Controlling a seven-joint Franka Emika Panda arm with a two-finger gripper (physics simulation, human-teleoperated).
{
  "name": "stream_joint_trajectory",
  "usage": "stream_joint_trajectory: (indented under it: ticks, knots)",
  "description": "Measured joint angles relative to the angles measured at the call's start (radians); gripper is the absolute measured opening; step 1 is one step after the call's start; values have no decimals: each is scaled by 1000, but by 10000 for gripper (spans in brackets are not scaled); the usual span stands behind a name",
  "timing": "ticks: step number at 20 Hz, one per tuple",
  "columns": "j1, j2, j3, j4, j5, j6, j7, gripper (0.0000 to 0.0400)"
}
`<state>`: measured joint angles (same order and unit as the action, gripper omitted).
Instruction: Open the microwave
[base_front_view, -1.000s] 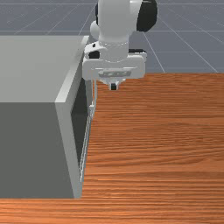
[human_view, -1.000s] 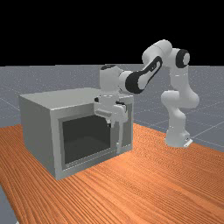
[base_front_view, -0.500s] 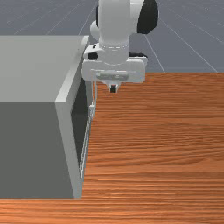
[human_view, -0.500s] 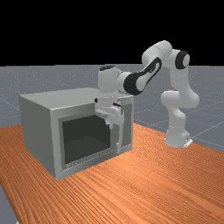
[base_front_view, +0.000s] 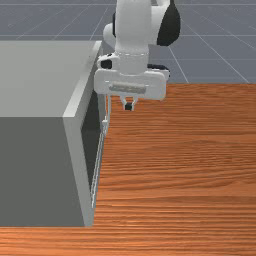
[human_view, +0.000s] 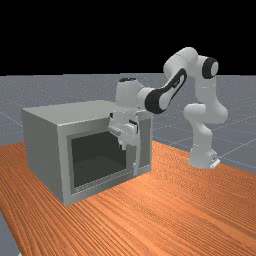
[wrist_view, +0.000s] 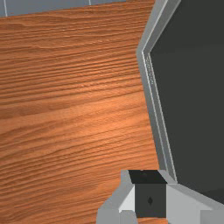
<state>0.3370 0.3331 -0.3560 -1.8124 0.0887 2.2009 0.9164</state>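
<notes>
Hand clenched, fingertips together and directed downward, with the hand's broad body lying crosswise in the front view. The microwave stands on the surface at the front view's left, its door facing the front view's right. The long axis of the door runs level, from the near end of the microwave back toward the arm. Near the far end of the door stands the handle, a slender, slightly bowed bar; a gap separates it from the fingertips.

In the far view, the microwave occupies the left and middle, its door shut and turned obliquely toward the far view's lower right. The dark window is wider than tall. The handle is upright, its long axis vertical, at the door's end nearer the arm's base. The hand is in front of the door, near the upper part of the handle.

In the wrist view, the clenched hand lies close to the pale edging around the window, with the wood grain of the surface beyond.
</notes>
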Motion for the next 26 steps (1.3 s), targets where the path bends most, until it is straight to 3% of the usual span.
stream_joint_trajectory:
  ticks: [6,7,10,11,14,15,18,19,22,23,26]
  knots:
    - [29,40,-35,30,10,21,73,0]
    - [61,32,-60,-11,-45,103,105,0]
    - [76,47,-78,-2,-43,96,153,0]
    - [99,51,-98,-12,-81,110,186,0]
    - [96,59,-97,-6,-59,96,174,0]
    - [170,41,-162,-77,-188,195,277,0]
    - [183,37,-175,-91,-181,188,322,0]
    - [244,18,-235,-162,-282,318,390,0]
    - [250,12,-241,-168,-279,308,431,0]
    - [300,10,-295,-205,-343,380,516,0]
    - [263,1,-254,-196,-298,343,438,0]
